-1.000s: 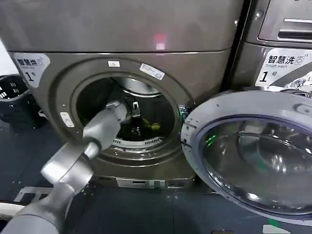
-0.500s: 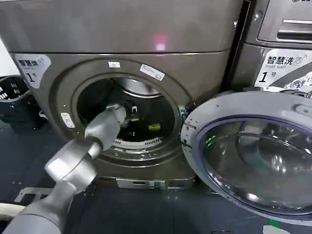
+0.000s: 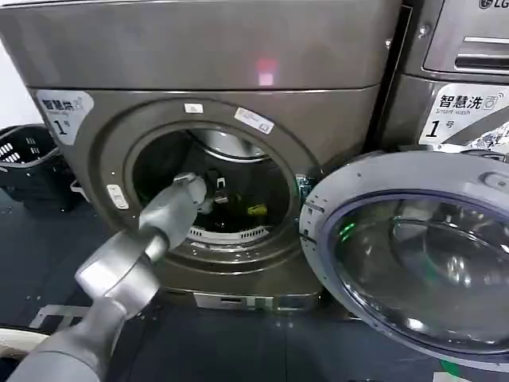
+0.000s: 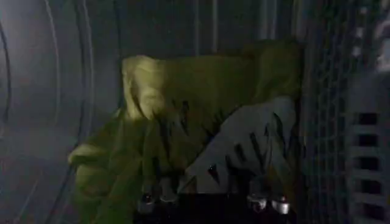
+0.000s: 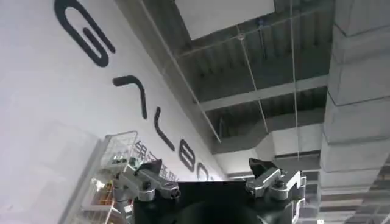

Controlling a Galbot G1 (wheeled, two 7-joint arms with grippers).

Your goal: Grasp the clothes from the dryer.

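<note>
The grey-bronze dryer [image 3: 199, 48] stands with its porthole open and its glass door [image 3: 413, 263] swung out to the right. My left arm reaches through the porthole, and the left gripper [image 3: 225, 196] is low inside the dark drum. The clothes [image 3: 256, 210] are a yellow-green lump on the drum floor just right of it. In the left wrist view the clothes [image 4: 177, 97] lie bunched right ahead of the left gripper [image 4: 210, 198], whose fingers stand apart, open, with nothing pinched. My right gripper [image 5: 210, 176] is open, aimed up at the ceiling.
A pale grey piece with dark stripes [image 4: 244, 146] lies against the yellow-green fabric, beside the drum's perforated wall [image 4: 353, 122]. A neighbouring grey machine [image 3: 461, 79] stands at the right. A black basket [image 3: 24, 151] sits on the floor at the left.
My left arm has eased slightly lower and deeper into the drum. The yellow-green clothes lie where they were.
</note>
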